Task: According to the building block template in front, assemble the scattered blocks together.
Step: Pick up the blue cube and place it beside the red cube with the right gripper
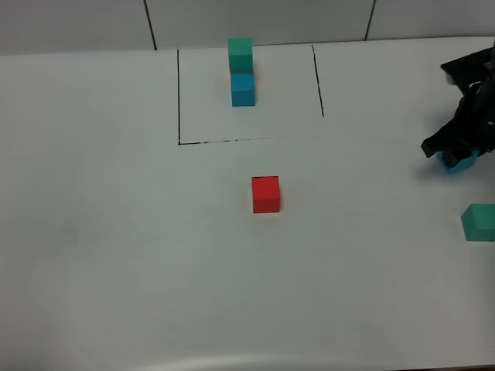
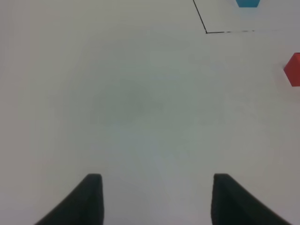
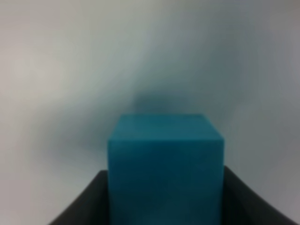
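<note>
Right gripper (image 1: 456,157) pinches the blue cube (image 3: 165,164), possibly resting on the table (image 1: 116,232); the teal-green cube (image 1: 479,222) lies near, the red cube (image 1: 266,194) well apart. Left gripper (image 2: 157,199) has its jaws apart, empty.

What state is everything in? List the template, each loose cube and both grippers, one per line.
Template: assembled, green joined to blue.
Red cube: loose, alone, ungripped.
Green cube: loose, ungripped.
Blue cube: clamped in the right gripper.
Right gripper: shut on the blue cube.
Left gripper: open, empty.
</note>
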Robot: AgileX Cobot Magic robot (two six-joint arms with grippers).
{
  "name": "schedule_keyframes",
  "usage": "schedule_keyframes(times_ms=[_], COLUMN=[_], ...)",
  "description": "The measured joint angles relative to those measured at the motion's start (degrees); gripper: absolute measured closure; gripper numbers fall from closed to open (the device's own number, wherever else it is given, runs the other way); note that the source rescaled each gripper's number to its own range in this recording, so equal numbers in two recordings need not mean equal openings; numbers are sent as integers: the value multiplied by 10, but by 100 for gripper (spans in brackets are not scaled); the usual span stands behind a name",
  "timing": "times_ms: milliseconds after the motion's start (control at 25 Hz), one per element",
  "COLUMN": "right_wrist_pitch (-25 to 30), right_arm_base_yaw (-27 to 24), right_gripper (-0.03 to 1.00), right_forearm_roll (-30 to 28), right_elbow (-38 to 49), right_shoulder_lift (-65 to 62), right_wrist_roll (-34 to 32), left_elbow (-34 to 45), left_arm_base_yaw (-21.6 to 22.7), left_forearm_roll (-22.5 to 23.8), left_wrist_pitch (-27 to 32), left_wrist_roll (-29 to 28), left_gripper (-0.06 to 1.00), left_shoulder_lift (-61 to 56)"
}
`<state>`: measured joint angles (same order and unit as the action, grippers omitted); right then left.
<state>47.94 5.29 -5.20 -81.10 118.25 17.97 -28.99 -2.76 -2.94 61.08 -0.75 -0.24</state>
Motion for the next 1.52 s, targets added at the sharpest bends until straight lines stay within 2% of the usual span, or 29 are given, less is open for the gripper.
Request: schedule_keyframes(times_ms=[280, 400, 480, 600, 840, 1520], right_wrist_pitch=[99, 108, 101, 77, 44, 46], right_arm_base_yaw=[128, 160, 177, 194, 220, 261], right_gripper=[96, 96, 96, 96, 96, 96], right_forearm_roll=[15, 41, 64, 86, 90, 103], right_elbow=[0, 0, 0, 0, 0, -80], right_shoulder_lift=[-2, -4, -5, -5, -4, 62], right_wrist_roll=[266, 358, 391, 418, 455, 472], left_elbow=[0, 0, 0, 0, 0, 0], left_arm_base_yaw=[0, 0, 0, 0, 0, 0], left_forearm_roll=[0, 0, 0, 0, 0, 0], left_wrist_pitch=[0, 0, 0, 0, 0, 0], left_wrist_roll=[1, 1, 1, 1, 1, 1], left_gripper=[79, 79, 79, 79, 79, 79], left_shoulder_lift=[0, 0, 0, 0, 0, 0])
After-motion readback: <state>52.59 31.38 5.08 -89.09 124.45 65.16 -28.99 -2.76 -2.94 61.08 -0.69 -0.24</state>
